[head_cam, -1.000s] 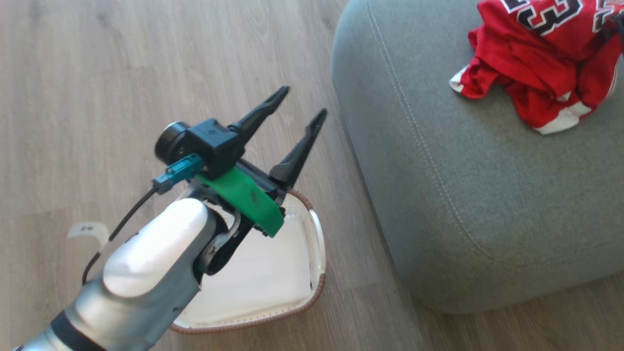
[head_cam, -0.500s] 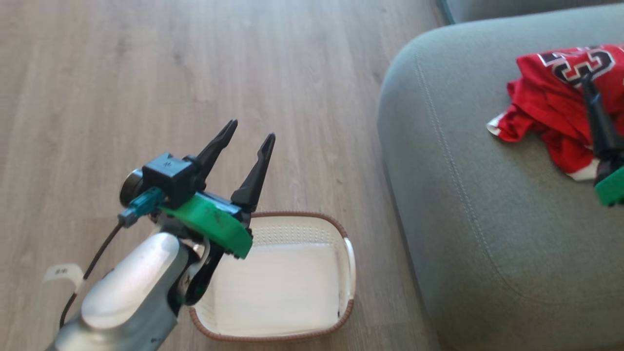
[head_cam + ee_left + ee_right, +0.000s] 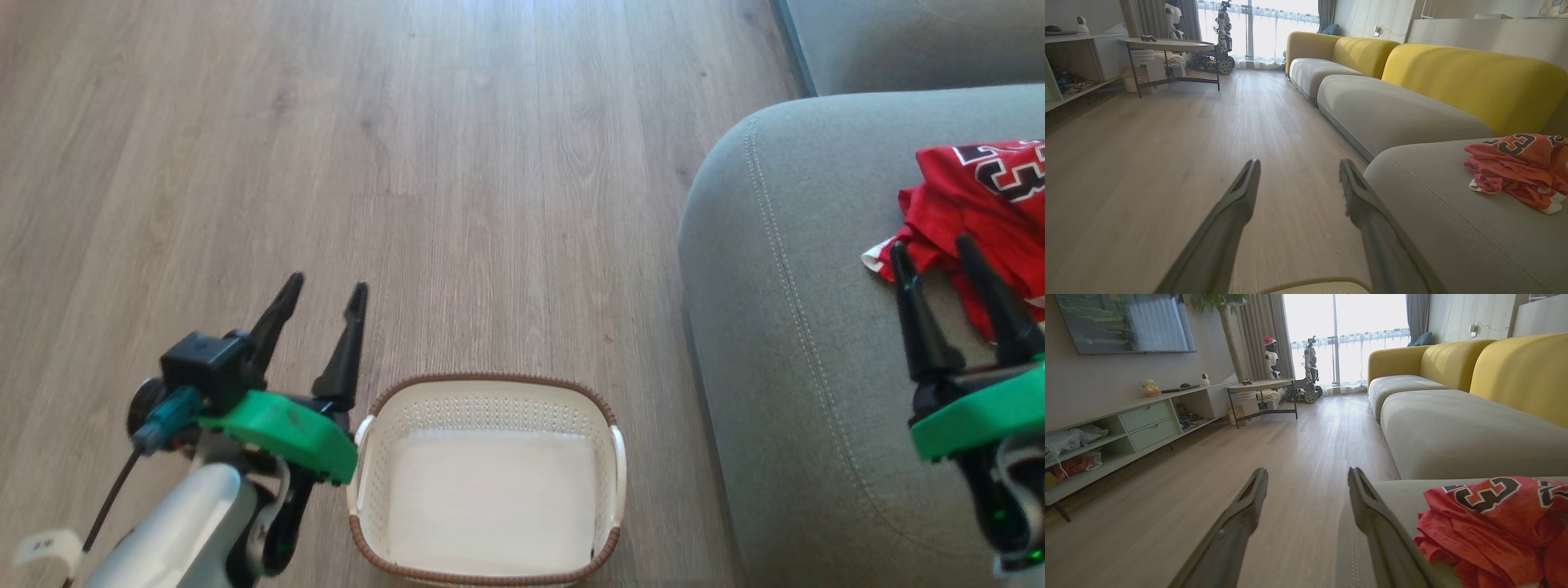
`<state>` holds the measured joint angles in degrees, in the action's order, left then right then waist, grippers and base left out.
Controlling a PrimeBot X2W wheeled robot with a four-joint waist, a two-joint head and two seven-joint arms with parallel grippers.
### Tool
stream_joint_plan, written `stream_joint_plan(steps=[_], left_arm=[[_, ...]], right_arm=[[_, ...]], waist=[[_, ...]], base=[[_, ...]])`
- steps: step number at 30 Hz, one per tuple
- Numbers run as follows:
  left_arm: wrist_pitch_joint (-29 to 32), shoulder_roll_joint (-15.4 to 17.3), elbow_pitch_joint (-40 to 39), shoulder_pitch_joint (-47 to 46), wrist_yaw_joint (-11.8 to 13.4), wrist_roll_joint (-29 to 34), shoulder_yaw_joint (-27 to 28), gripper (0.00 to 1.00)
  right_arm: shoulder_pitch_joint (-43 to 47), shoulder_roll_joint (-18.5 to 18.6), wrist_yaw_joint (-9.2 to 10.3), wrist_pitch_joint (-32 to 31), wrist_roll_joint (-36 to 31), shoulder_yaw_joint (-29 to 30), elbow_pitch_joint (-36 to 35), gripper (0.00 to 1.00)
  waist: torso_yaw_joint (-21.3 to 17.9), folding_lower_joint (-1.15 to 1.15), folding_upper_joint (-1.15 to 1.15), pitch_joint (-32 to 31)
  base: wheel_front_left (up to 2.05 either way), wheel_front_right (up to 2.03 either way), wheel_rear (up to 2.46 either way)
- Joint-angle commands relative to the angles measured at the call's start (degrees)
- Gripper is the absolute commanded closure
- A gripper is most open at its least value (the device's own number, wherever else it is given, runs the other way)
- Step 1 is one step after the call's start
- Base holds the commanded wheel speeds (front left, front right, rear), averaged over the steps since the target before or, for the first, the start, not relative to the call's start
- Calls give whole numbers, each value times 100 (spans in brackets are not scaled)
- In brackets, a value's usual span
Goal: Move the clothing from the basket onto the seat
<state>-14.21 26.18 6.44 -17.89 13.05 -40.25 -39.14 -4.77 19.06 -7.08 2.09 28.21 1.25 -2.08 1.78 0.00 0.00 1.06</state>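
Note:
The clothing, a crumpled red jersey with a black and white number, lies on the grey seat at the right; it also shows in the wrist views. On the wooden floor beside the seat stands the white basket, with nothing inside it. My left gripper hovers open just left of the basket, nothing between its fingers. Over the seat, close to the jersey's near edge, my right gripper stands open and holds nothing.
Further grey seats with yellow backrests run along the right. A round table, a low shelf unit and parked robots by the window stand far off across the wood floor.
The head view has swung, bringing the basket to the centre and the right gripper into view. The left arm now sits at the left. Both grippers stay open.

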Motion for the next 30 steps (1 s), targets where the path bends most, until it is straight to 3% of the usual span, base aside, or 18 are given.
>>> stream_joint_plan(steps=[1, 12, 20, 30], left_arm=[[-68, 222, -215, -100, 69, -38, 401, 0], [-77, 50, -598, 843, 288, 227, 1259, 0], [-78, -265, -784, 1535, 37, 568, 2030, 0], [-78, -529, -653, 1693, -298, 935, 2399, 0]], right_arm=[[8, 6, -41, 73, -95, -70, -242, 0], [568, -442, -41, 473, -260, -178, -421, 0], [759, -621, -41, 782, -323, -318, -376, 0], [705, -647, -41, 873, -351, -473, -303, 0]], waist=[[32, 0, 0, -38], [85, 0, 0, -133], [21, 0, 0, -133], [-44, 0, 0, -146]], base=[[0, 0, 0], [0, 0, 0], [0, 0, 0], [0, 0, 0]])
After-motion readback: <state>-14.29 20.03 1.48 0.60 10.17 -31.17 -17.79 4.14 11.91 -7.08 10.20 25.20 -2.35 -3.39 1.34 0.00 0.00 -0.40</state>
